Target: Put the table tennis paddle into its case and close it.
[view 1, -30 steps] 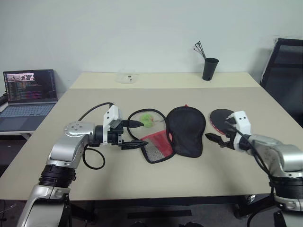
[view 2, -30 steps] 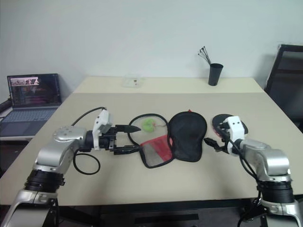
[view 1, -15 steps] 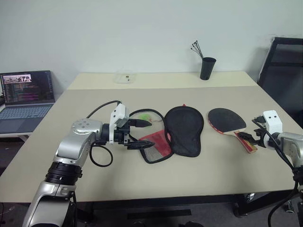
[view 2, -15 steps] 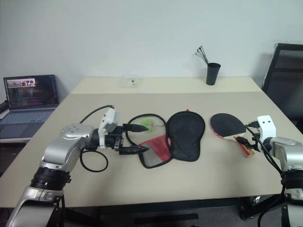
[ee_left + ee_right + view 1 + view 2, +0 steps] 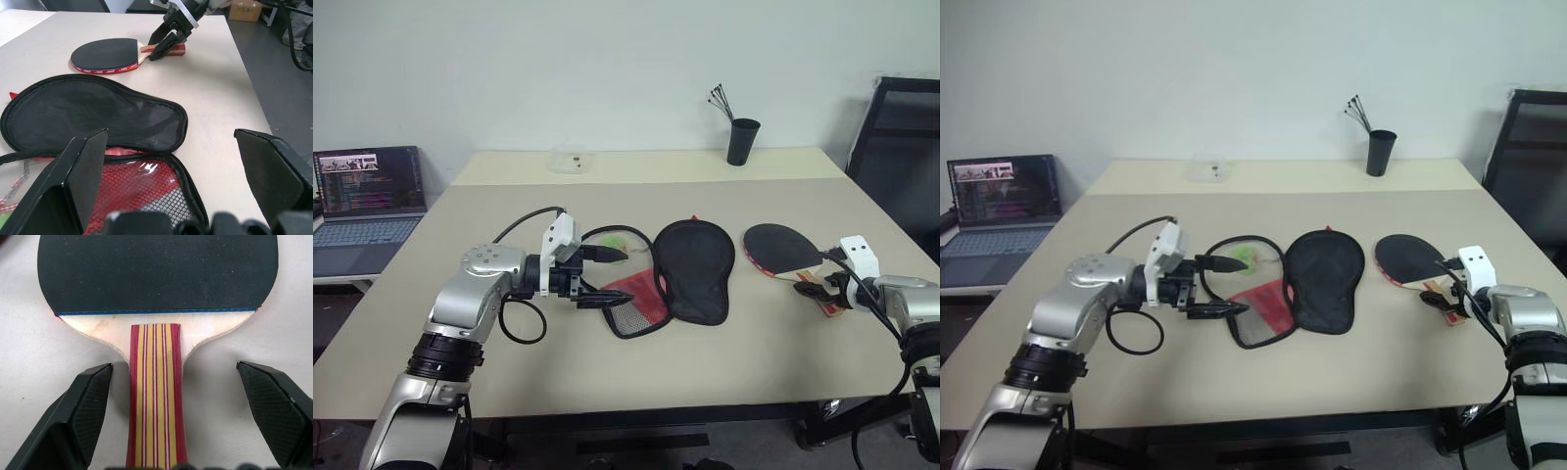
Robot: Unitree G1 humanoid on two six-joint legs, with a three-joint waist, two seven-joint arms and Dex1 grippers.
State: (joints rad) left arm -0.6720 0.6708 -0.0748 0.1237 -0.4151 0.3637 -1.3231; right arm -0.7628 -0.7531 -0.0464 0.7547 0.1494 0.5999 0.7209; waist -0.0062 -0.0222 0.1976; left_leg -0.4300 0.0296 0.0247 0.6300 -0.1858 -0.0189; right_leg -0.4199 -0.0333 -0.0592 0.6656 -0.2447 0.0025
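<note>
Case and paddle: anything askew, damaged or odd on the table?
Nothing stands out. The case lies unzipped and spread flat, its mesh half toward the open left tool. The paddle lies flat and intact beside it, handle between the open right tool's fingers.

matt black rubber faces the table tennis paddle (image 5: 156, 271), its striped handle wood; the case (image 5: 93, 117) is cloth.

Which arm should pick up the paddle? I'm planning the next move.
Right: the right gripper is open astride the paddle handle. The left gripper is open by the case.
</note>
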